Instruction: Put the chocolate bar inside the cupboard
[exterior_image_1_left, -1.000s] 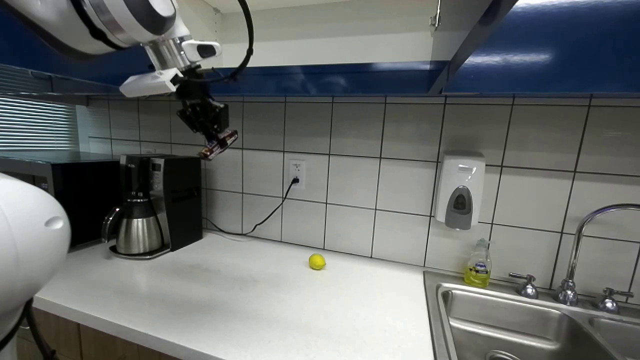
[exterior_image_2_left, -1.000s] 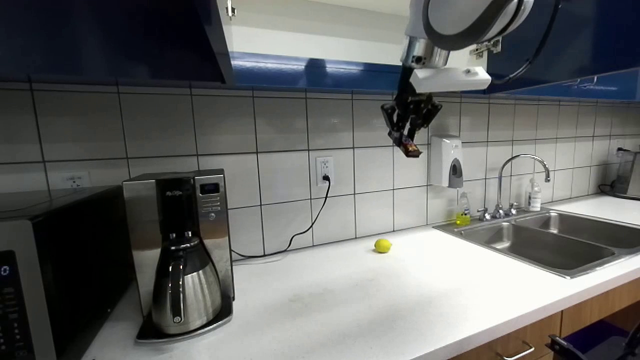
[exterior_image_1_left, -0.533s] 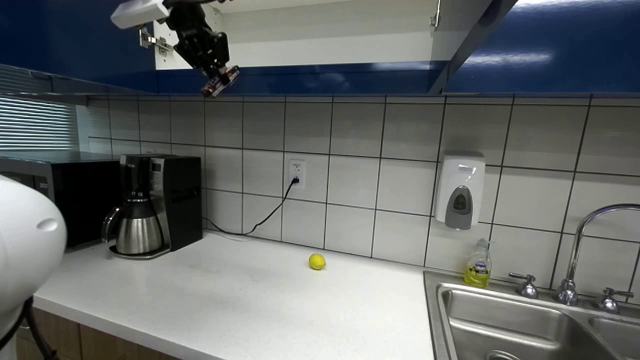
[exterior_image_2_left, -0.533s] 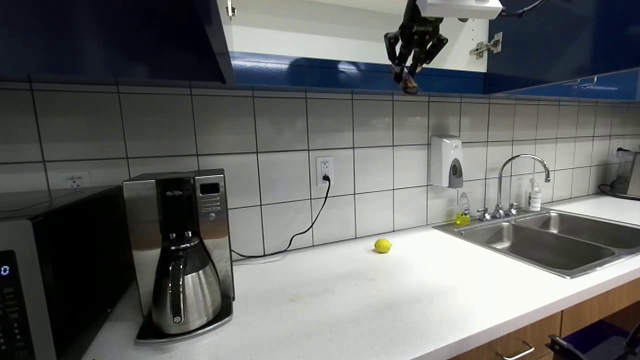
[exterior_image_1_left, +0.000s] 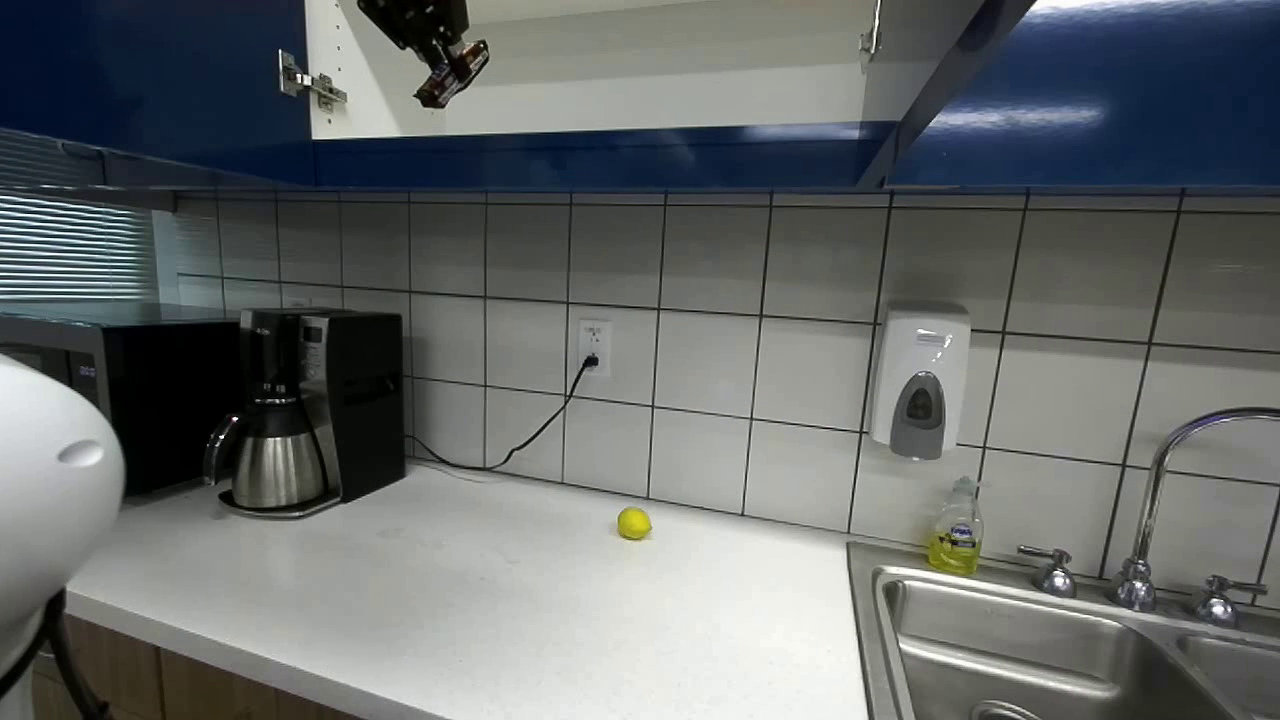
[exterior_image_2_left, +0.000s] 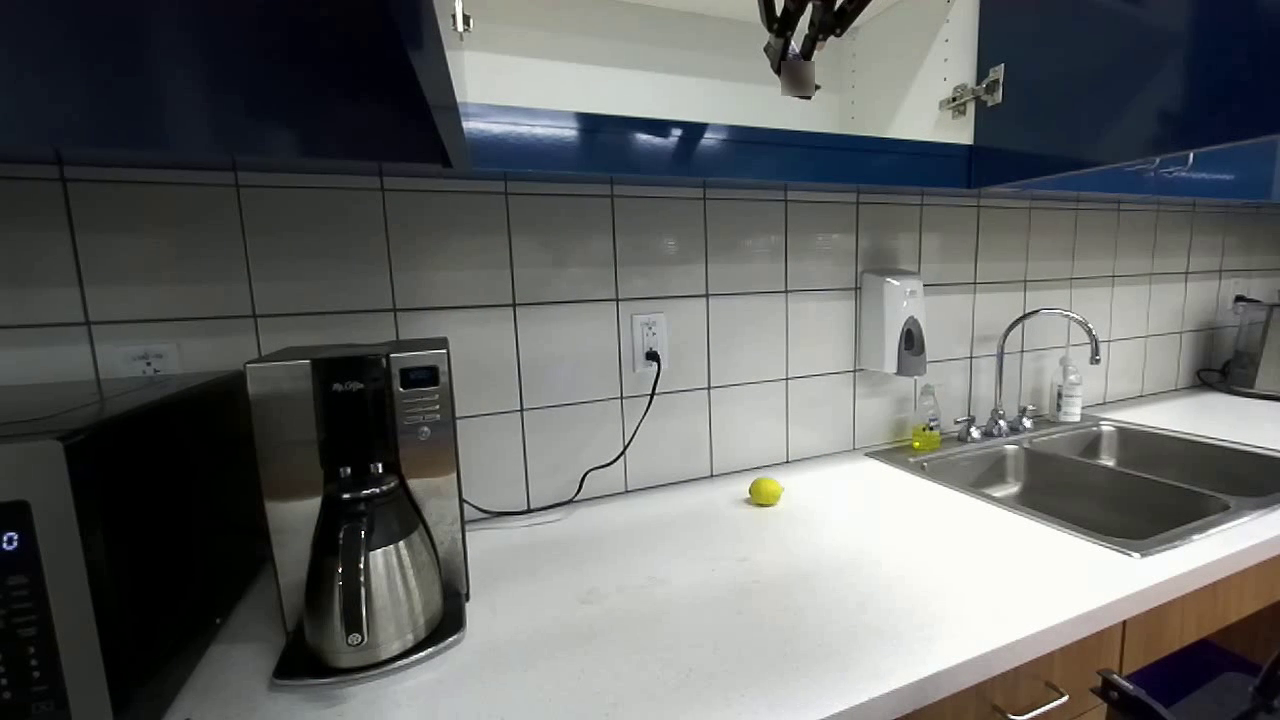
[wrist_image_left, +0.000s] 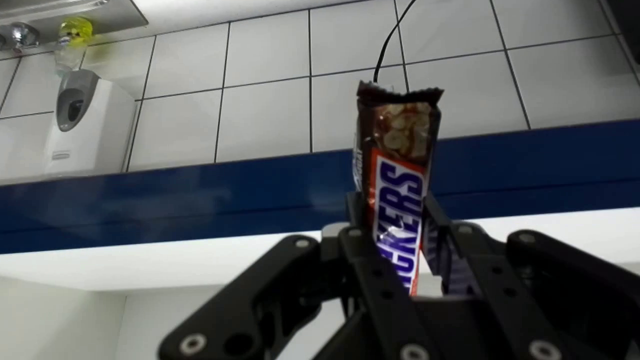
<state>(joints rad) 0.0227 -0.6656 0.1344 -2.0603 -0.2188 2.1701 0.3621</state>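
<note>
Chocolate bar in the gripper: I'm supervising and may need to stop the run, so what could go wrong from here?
The chocolate bar sticks out beyond the gripper, so its free end might catch the blue front edge of the cupboard if carried in too low. The gripper might also bump an open door on the way in. If the grip slips, the bar could drop toward the counter below.

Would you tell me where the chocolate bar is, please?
The chocolate bar is in the hand, right of centre in the wrist view, with the cupboard's blue edge behind it.
</note>
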